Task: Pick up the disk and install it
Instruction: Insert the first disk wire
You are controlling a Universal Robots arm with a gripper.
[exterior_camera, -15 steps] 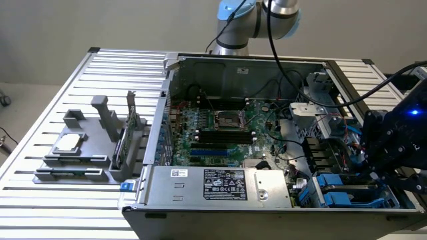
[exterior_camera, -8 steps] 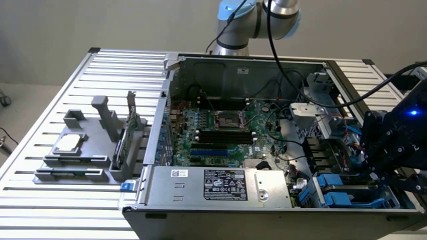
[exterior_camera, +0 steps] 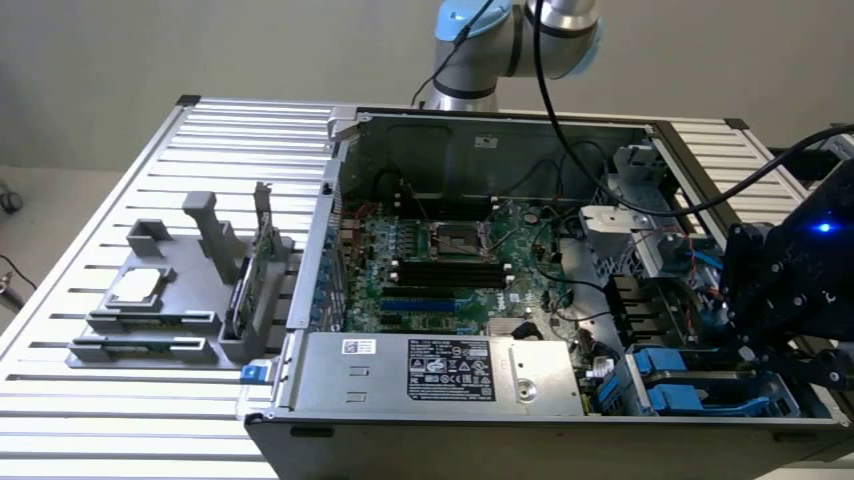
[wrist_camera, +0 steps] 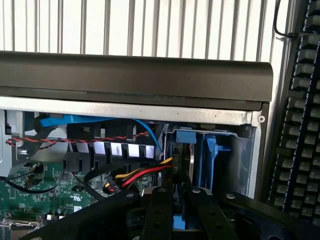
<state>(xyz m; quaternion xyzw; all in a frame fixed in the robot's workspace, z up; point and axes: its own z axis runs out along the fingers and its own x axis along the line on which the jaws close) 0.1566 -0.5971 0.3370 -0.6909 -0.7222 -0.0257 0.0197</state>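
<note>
The tool (wrist_camera: 180, 212) is clamped on the disk (wrist_camera: 181, 222), its blue carrier rails upright over the drive bay (wrist_camera: 210, 160) at the computer case's (exterior_camera: 441, 375) corner. Installing is in hand; seating calls for a straight, aligned push.

Cables (wrist_camera: 135, 175) and the case wall (wrist_camera: 150, 75) crowd the drive bay (wrist_camera: 210, 160).

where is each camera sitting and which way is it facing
Exterior view: off the arm, raised, looking down on the open computer case on a slatted table; the arm rises at the far side and the gripper hangs at the exterior view's right.
Wrist view: on the wrist, looking past the fingers into the drive bay, where the disk stands in its blue rails.
Shared: the case, the blue-railed bay, the motherboard, the table slats.
</note>
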